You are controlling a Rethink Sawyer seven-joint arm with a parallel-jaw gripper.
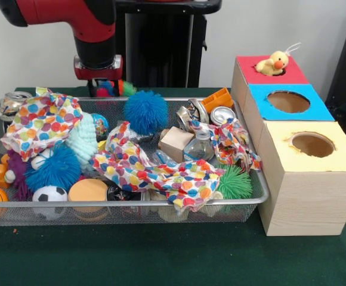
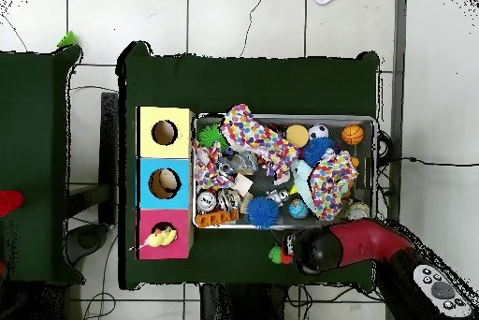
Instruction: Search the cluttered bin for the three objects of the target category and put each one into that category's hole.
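Balls (image 1: 49,193) sit up front in the bin (image 1: 161,205). A soft, light duck (image 1: 273,63) rests in the red box (image 1: 250,65); squeeze its middle. The gripper (image 1: 104,86) hangs behind the bin; I can't tell if it's open.

A wire mesh bin (image 1: 252,196) is heaped with spiky balls, sports balls, cans and polka-dot cloth (image 1: 138,165). At its 3 o'clock side in the front view stand three wooden boxes with round holes: yellow (image 1: 312,145), blue (image 1: 289,102), and red (image 1: 262,72), where a yellow plush duck (image 1: 273,62) sits in the hole.
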